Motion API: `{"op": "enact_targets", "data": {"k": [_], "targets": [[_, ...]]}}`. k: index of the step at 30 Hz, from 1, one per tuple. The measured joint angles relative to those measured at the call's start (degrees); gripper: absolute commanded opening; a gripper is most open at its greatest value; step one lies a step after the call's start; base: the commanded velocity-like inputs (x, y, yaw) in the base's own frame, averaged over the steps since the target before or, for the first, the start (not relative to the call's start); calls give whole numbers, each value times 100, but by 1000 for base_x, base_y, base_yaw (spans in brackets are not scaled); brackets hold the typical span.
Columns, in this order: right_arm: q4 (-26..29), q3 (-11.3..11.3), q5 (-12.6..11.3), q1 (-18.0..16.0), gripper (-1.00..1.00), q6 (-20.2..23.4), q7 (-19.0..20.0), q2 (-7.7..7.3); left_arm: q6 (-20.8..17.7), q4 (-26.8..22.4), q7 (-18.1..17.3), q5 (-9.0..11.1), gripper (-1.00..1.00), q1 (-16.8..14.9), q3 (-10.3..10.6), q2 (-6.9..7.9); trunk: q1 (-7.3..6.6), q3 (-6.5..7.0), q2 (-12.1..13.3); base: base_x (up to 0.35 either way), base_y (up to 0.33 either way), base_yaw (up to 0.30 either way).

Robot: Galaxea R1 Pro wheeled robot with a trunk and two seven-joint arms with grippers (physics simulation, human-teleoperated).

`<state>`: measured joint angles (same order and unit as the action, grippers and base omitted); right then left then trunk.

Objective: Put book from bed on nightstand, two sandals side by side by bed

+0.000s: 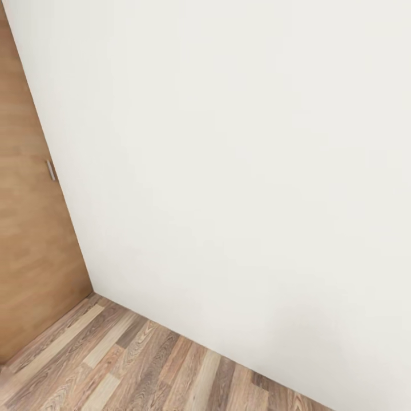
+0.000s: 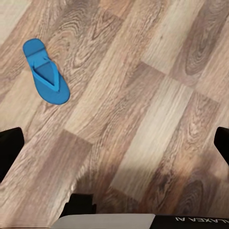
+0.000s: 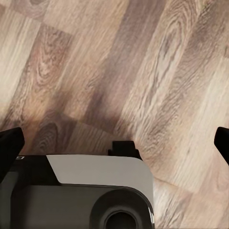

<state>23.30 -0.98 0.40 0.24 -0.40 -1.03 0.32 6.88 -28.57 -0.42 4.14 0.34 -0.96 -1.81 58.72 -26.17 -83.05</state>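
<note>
Below, one blue sandal (image 2: 46,72) flat on wood floor (image 2: 143,119); both arms' fingers (image 2: 10,148) wide, empty.

- I see even, bright light on the white wall (image 1: 240,160), with a faint grey shading low at right.
- Soft shadows lie on the plank floor (image 2: 143,95) near the robot's base (image 3: 95,191).
- All 3 renders look slightly soft, without glare.

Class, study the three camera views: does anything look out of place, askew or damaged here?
One thing stands out: a single blue sandal lies alone on the wood-plank floor in the left wrist view, with no partner beside it. It looks intact. The white wall and brown door in the head view look ordinary.
</note>
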Motion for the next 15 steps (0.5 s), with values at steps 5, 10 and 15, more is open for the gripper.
{"op": "enact_targets", "data": {"k": [5,10,15], "targets": [[0,1,0,-1,100,0,-1,1,0,-2,0,0,100,0,0,2,0,0,0,0,0,292],[0,2,0,-1,100,0,-1,-6,0,-3,-3,-3,100,0,0,0,0,0,0,16,0,292],[1,2,0,-3,100,0,-1,-2,-7,-2,2,0,100,0,0,0,-3,0,0,233,-42,293]]}}
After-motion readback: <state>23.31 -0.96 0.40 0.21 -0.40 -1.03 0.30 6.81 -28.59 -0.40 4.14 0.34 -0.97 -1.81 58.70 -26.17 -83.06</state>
